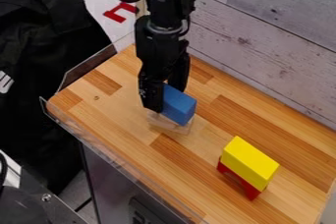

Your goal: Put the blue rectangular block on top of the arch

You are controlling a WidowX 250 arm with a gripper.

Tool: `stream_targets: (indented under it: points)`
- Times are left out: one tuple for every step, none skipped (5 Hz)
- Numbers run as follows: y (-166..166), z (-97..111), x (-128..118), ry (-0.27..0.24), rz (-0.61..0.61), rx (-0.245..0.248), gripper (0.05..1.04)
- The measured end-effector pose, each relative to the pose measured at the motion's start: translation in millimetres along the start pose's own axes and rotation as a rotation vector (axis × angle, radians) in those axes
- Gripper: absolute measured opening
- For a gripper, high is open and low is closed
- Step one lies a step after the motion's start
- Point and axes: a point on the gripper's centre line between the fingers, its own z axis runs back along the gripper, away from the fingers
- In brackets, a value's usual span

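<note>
A black robot arm (162,26) hangs over the left half of a wooden table (121,142), its end effector (164,93) apparently closed around a blue rectangular block (179,105). The block sits about midway between the table's near and far edges, just above or touching a pale, see-through-looking piece (169,123); which of the two, I cannot tell. Toward the table's right end, a red arch (252,189) carries a yellow block (249,161). The step in hand seems to be the pick-up. The next move probably calls for raising the blue block clear of the pale piece and taking it rightward to the arch; with the yellow block on top, it would likely need lowering, level, onto that. As for writing, a bold red marking (120,12) lies beyond the table's left end, and a small white marking (5,82) shows on black cloth (46,46); neither makes a readable word.
</note>
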Motion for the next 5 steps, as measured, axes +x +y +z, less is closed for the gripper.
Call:
stream_targets:
  points:
    - [-3,17,0,-0.019,-0.016,-0.055,0.999]
    - [-2,45,2,-0.079,-0.07,-0.101,0.999]
    - [-9,72,-6,-0.114,-0.249,-0.147,0.999]
    - [-15,83,-21,-0.158,-0.502,-0.077,0.999]
    - [-5,77,-39,-0.131,-0.756,0.017,0.999]
